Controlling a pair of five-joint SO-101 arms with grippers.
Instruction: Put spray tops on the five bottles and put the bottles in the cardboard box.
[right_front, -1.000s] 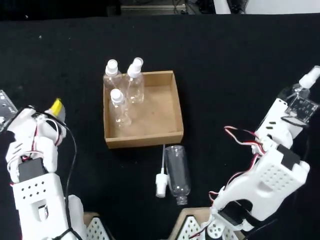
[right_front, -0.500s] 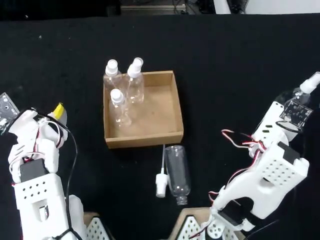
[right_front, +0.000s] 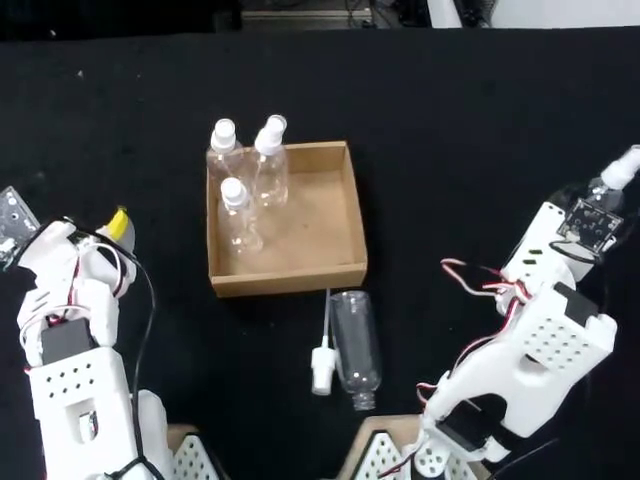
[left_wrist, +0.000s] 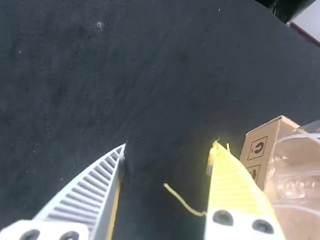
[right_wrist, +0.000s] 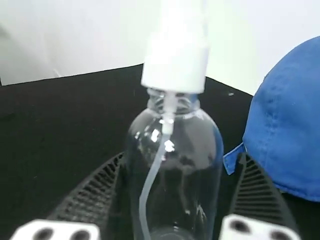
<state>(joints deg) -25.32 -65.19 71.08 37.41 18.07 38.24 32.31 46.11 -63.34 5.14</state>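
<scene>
The cardboard box (right_front: 335, 262) sits mid-table with three capped bottles (right_front: 245, 175) standing in its far left part. In front of it a clear bottle (right_front: 355, 345) lies on its side without a top, and a loose spray top (right_front: 322, 365) lies beside it. At the table's right edge my right gripper (right_front: 590, 205) (right_wrist: 181, 157) is open around a clear bottle (right_wrist: 172, 165) that carries a white spray top (right_wrist: 176, 57). My left gripper (right_front: 112, 232) (left_wrist: 169, 146) stands open over bare cloth left of the box, holding nothing.
Black cloth covers the table. A blue cap (right_wrist: 285, 135) lies close beside the bottle at the right edge. In the left wrist view a box corner (left_wrist: 260, 150) and a bottle (left_wrist: 297, 172) stand just past the yellow finger.
My right arm has drawn slightly back toward the near edge with the bottle in it. My left arm has shifted a little lower.
</scene>
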